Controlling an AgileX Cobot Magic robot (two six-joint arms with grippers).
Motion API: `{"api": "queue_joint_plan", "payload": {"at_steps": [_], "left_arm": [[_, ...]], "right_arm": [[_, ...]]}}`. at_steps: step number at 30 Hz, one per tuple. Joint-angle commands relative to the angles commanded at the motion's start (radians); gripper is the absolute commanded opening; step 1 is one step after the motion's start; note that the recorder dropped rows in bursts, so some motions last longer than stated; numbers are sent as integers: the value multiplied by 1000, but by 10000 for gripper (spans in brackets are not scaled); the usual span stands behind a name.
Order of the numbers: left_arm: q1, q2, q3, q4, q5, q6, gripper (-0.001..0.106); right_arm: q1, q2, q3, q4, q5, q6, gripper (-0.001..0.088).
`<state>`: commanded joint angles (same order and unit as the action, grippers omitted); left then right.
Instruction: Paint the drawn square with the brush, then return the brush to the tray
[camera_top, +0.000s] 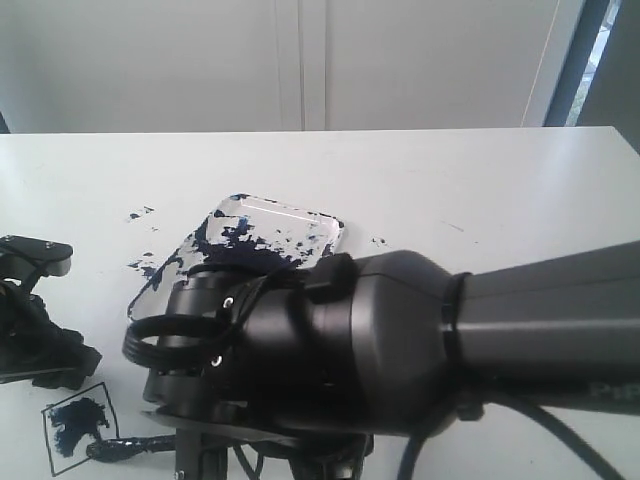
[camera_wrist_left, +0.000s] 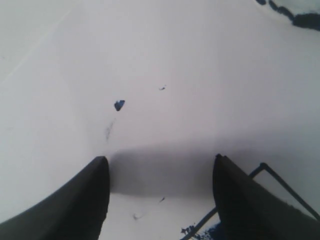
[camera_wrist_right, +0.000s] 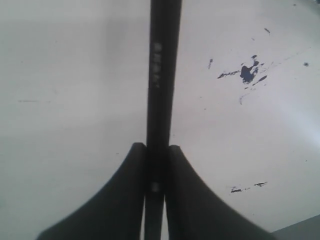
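Note:
The drawn square (camera_top: 76, 427), a thin black outline daubed dark blue inside, lies at the near left of the white table. The brush's paint-wet tip (camera_top: 128, 447) rests just right of the square's lower corner. My right arm hides the rest of it in the exterior view. In the right wrist view my right gripper (camera_wrist_right: 156, 147) is shut on the brush's black handle (camera_wrist_right: 162, 75). The clear tray (camera_top: 320, 222), smeared with dark paint, lies behind the arm. My left gripper (camera_wrist_left: 160, 161) stands open over bare table, and the square's corner line (camera_wrist_left: 274, 175) shows beside one finger.
My right arm's bulky wrist (camera_top: 390, 340) fills the near middle of the exterior view and covers part of the tray. The left arm (camera_top: 30, 330) sits at the far left beside the square. Small paint splatters (camera_top: 140, 213) fleck the table left of the tray.

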<state>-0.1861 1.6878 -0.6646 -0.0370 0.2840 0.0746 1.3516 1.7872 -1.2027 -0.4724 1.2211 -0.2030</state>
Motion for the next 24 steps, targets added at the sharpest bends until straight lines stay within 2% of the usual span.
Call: {"api": "queue_joint_plan", "payload": {"at_steps": [7, 16, 24], "left_arm": [[0, 0, 0, 0, 0, 0, 640], [0, 0, 0, 0, -3, 0, 640], [0, 0, 0, 0, -3, 0, 640]], "right_arm": [[6, -10, 0, -103, 0, 75, 0], [8, 23, 2, -141, -23, 86, 0], [73, 60, 1, -209, -35, 113, 0]]}}
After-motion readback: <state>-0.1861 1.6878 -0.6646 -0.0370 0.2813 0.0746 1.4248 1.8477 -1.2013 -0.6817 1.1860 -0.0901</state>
